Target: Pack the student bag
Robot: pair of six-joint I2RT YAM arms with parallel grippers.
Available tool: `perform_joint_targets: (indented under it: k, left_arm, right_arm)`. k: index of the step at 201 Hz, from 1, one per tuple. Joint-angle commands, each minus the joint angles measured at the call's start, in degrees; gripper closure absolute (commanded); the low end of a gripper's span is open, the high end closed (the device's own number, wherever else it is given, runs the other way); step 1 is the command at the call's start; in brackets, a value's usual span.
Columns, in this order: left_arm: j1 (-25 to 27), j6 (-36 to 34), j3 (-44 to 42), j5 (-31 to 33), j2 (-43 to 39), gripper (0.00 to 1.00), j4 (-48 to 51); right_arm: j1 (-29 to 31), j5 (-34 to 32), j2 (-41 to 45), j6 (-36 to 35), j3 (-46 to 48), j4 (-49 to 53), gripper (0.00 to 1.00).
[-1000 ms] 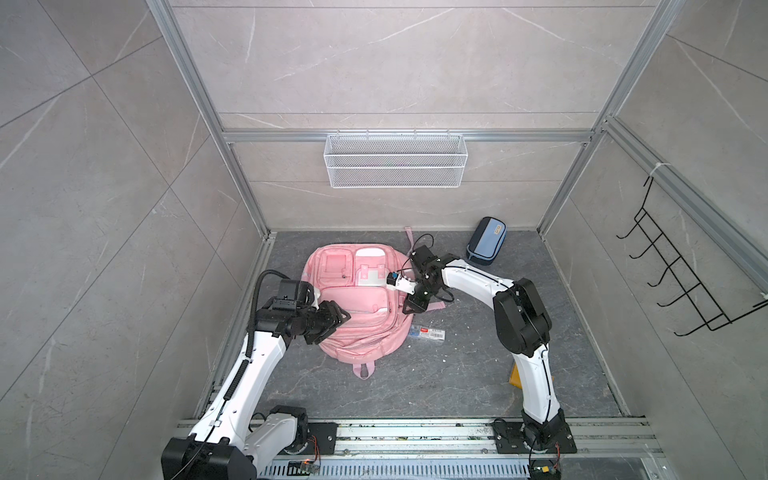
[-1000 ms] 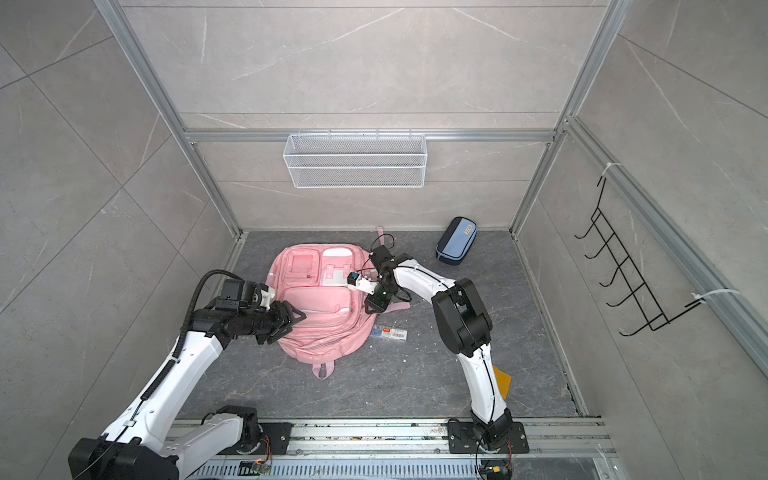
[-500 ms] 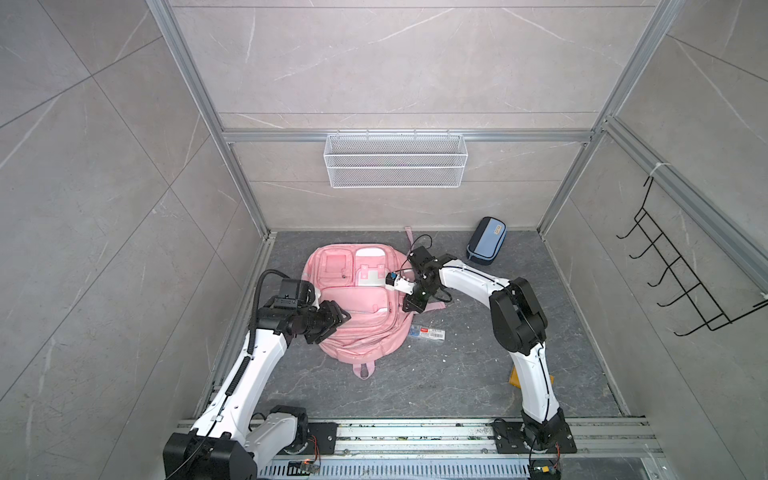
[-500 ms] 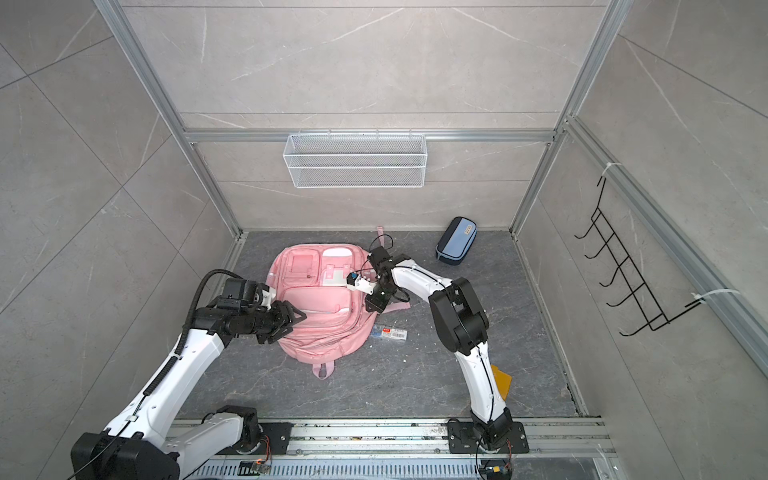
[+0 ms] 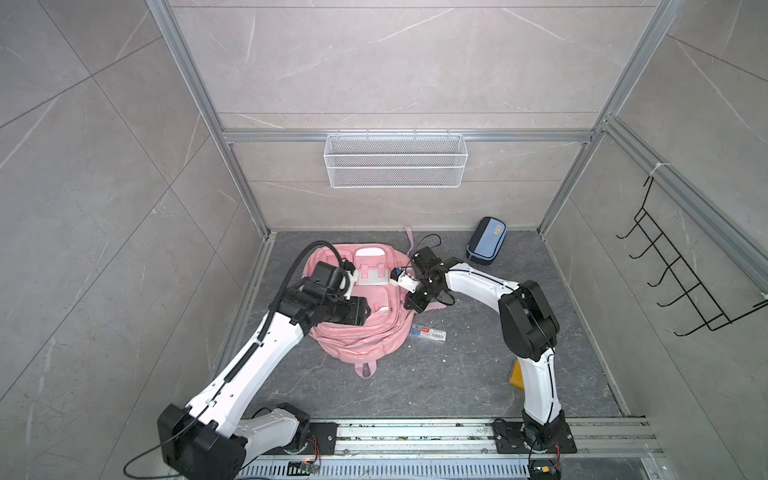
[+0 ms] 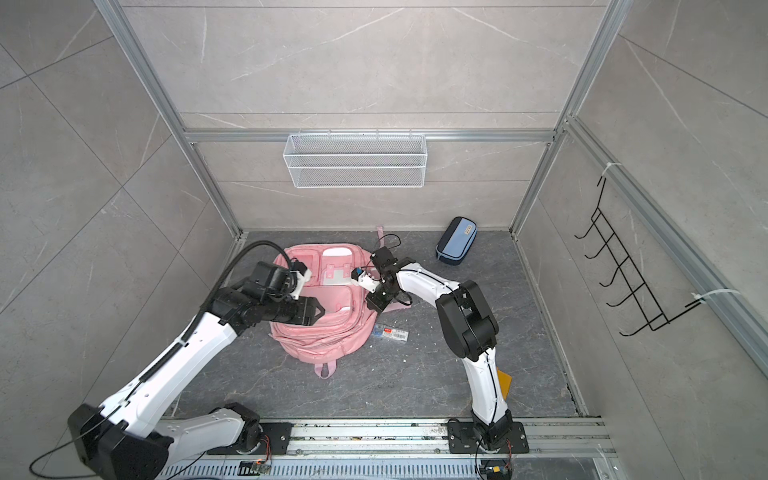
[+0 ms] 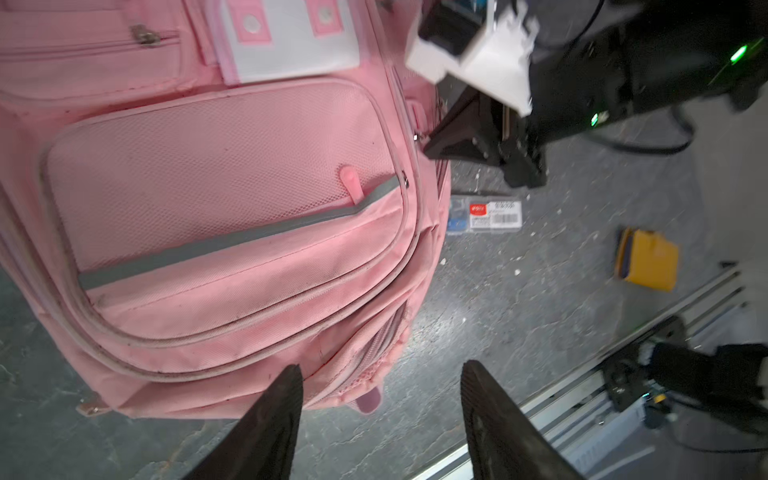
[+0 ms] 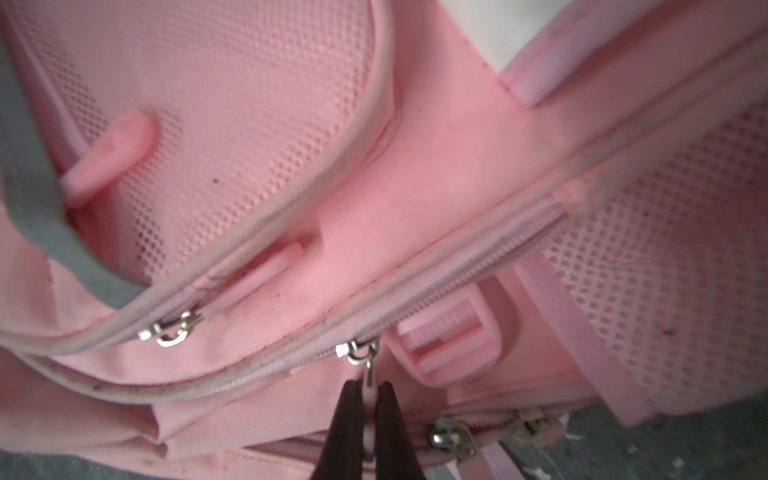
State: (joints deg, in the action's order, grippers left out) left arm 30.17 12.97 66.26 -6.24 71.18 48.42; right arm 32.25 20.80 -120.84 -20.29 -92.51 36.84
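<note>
The pink student bag (image 5: 361, 336) (image 6: 320, 340) lies flat on the grey floor, front pockets up. My right gripper (image 5: 415, 305) (image 6: 376, 305) is at the bag's right edge. In the right wrist view this gripper (image 8: 368, 388) is shut on the pale pink pull tab of a zip (image 8: 358, 353) that runs along the bag (image 8: 415, 187). My left gripper (image 5: 365, 311) (image 6: 320, 309) hovers over the bag's left side. It (image 7: 381, 365) stands open with nothing between its fingers, above the lower corner of the bag (image 7: 228, 208).
A blue pencil case (image 5: 486, 241) leans at the back wall. A small clear box with a red label (image 5: 428, 332) lies beside the bag on its right. A yellow item (image 5: 515, 374) sits behind the right arm. A wire basket (image 5: 395, 160) and a black hook rack (image 5: 685, 282) hang on the walls.
My right gripper has closed onto the zip pull tab at the bag's right edge. The right arm has barely shifted; the left arm has moved right, further over the bag, and the left gripper stays open.
</note>
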Motion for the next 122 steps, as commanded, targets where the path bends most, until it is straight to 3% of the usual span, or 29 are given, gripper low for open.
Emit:
perform_joint_targets:
  k: [1, 59, 122]
  left_arm:
    - [2.5, -10.7, 2.4, 9.9, 5.7, 0.39, 3.1]
    - [4.4, -20.1, 6.0, 12.2, 16.3, 0.43, 0.2]
    - [7.4, -19.6, 4.6, 15.2, 23.3, 0.40, -3.2]
  right_arm:
    - [-1.7, -0.3, 3.3, 5.6, 1.7, -1.9, 1.00]
    - [-2.3, -0.8, 4.9, 6.3, 1.9, -0.8, 1.00]
    - [-2.5, -0.2, 4.3, 6.3, 0.2, 1.1, 1.00]
